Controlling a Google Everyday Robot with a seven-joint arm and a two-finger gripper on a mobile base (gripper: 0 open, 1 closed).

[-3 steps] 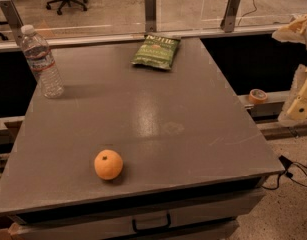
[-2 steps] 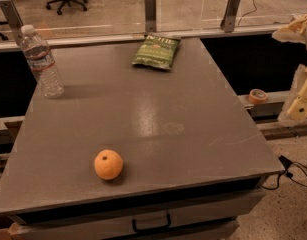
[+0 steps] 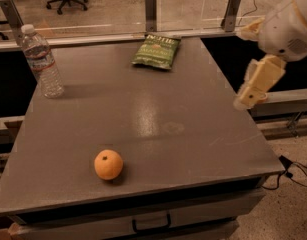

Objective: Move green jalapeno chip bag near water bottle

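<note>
Camera view: a grey table [image 3: 203,134] carries three things. The bag [image 3: 157,51], dark green with white lettering, lies flat at the far edge, right of its middle. The bottle [image 3: 42,61] stands upright with its white cap on near the far left corner, well apart from the bag. An orange [image 3: 108,164] sits toward the near edge, left of centre, apart from both.

The gripper [image 3: 243,66] hangs in the air off the table's right side, near the far right corner and right of the bag, touching nothing. Its cream fingers [image 3: 260,79] are spread wide, one above the other, with nothing between them.
</note>
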